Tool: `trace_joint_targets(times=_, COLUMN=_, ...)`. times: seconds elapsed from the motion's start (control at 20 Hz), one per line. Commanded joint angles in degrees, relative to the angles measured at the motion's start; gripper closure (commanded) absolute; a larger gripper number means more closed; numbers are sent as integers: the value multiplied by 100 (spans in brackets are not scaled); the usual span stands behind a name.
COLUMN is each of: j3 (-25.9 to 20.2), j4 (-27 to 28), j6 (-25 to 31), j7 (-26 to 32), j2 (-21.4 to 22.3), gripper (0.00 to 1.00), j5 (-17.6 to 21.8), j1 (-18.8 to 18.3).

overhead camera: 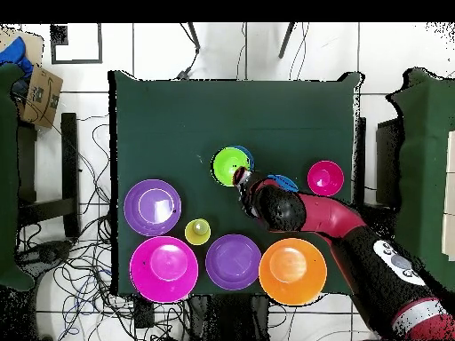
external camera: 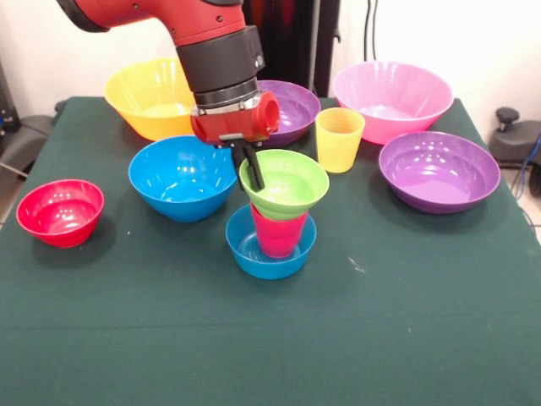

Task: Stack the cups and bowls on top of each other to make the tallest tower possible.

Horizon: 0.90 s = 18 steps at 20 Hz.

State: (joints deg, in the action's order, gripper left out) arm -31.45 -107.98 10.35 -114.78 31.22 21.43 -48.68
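The tower stands at the table's middle: a small blue bowl (external camera: 254, 254) as base, a red cup (external camera: 279, 238) upright in it, and a lime green bowl (external camera: 292, 182) on top, slightly tilted. My gripper (external camera: 248, 179) comes down from above. Its fingers straddle the green bowl's left rim, one inside and one outside, shut on it. In the overhead view the gripper (overhead camera: 240, 178) is at the edge of the green bowl (overhead camera: 226, 164). The yellow cup (external camera: 339, 139) stands free just right of the tower.
On the green table (external camera: 127, 338): a medium blue bowl (external camera: 182, 178) left of the tower, a small red bowl (external camera: 59, 211) far left, a large yellow bowl (external camera: 148, 97), a purple bowl (external camera: 294, 106), a large pink bowl (external camera: 391, 100) and another purple bowl (external camera: 439, 169).
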Motion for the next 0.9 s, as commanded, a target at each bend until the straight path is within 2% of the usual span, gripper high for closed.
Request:
trace_joint_targets(times=0.05, j3=348, j4=54, j6=240, j7=-12, j2=128, gripper=100, j5=405, j1=276)
trace_joint_targets(times=0.9, j3=165, j4=-48, j6=243, j7=99, j2=-21, gripper=100, j5=404, j1=81)
